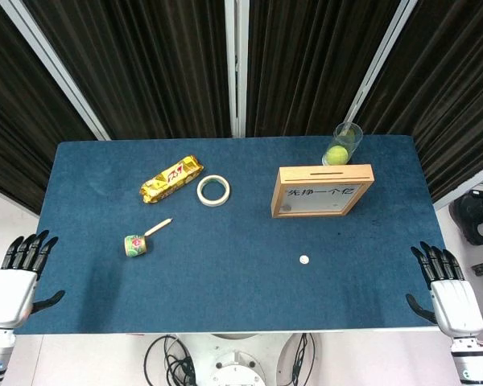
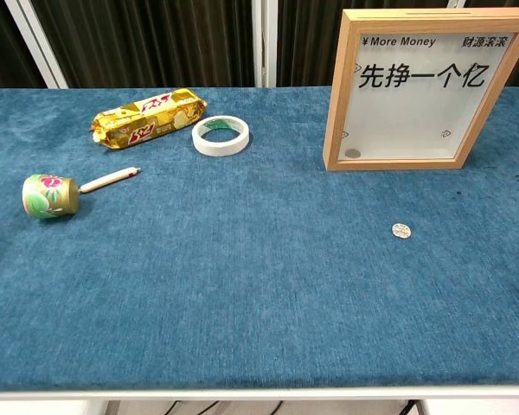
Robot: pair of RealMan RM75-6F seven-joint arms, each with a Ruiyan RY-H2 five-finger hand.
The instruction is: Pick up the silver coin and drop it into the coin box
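Observation:
The silver coin (image 1: 304,260) (image 2: 401,230) lies flat on the blue cloth, right of centre and in front of the coin box. The coin box (image 1: 323,190) (image 2: 415,86) is a wooden frame with a clear front and Chinese lettering; it stands upright, and one coin lies in its lower left corner. My left hand (image 1: 20,273) hangs off the table's left front corner, fingers spread, holding nothing. My right hand (image 1: 447,285) is at the right front corner, fingers spread too, a good way right of the coin. Neither hand shows in the chest view.
A gold snack packet (image 1: 171,178) (image 2: 148,116) and a roll of tape (image 1: 213,190) (image 2: 221,135) lie at the back left. A small green tin (image 1: 135,245) (image 2: 48,195) with a stick lies on its side at left. A glass holding a tennis ball (image 1: 341,145) stands behind the box.

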